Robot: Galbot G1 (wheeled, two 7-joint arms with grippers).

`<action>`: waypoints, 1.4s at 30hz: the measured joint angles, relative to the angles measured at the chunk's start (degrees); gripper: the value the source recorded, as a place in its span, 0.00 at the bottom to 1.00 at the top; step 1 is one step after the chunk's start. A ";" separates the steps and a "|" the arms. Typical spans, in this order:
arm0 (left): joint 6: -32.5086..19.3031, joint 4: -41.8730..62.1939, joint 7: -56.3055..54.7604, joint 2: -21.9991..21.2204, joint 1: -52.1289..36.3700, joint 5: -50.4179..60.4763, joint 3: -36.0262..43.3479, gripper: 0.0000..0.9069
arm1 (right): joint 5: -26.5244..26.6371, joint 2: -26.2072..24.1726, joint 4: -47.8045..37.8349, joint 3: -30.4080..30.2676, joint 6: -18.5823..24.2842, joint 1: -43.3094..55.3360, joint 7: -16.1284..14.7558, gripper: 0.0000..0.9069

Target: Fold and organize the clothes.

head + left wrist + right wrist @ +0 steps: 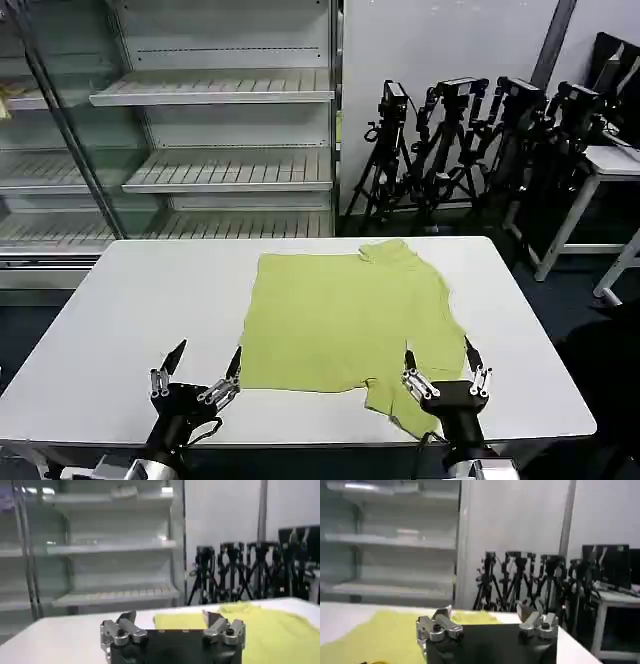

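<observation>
Lime T-shirt [345, 320] spread flat on white table [130, 300] (sleeve rumpled). Left gripper [207, 360], right gripper [441, 364] held splayed at near edge; tripods [450, 150] behind.

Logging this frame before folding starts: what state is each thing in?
T-shirt: spread flat on the table, not folded yet, no graphic showing, not held.
Left gripper: open, empty, over bare table beside the shirt's near left corner.
Right gripper: open, empty, above the shirt's near right corner.
Shelves: empty.
</observation>
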 measured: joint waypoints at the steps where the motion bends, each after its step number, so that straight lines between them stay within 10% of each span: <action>1: 0.84 0.51 0.05 0.42 -0.34 -0.38 0.02 1.00 | 0.24 -0.05 -0.19 0.30 -0.29 -0.45 0.02 1.00; 14: 8.70 8.57 0.00 4.70 -5.92 -4.62 3.05 1.00 | 3.49 0.28 -3.43 2.71 -2.43 -4.20 -0.14 1.00; 19: 9.95 11.76 -0.24 4.94 -8.13 -5.67 5.03 0.16 | 4.99 0.72 -4.86 2.36 -3.29 -4.05 -0.51 1.00; 20: 10.14 12.32 -0.33 4.96 -8.57 -5.91 5.30 0.09 | 5.30 0.83 -5.10 2.16 -3.48 -3.99 -0.60 0.61; 26: 10.94 14.93 -1.01 5.54 -10.84 -7.50 6.35 0.04 | 6.78 1.76 -6.90 0.52 -4.20 -3.17 -1.03 0.00; 42: 11.52 16.72 -1.45 6.47 -12.45 -11.22 6.99 0.04 | 8.46 2.78 -7.94 -1.96 -4.14 -3.60 -1.86 0.00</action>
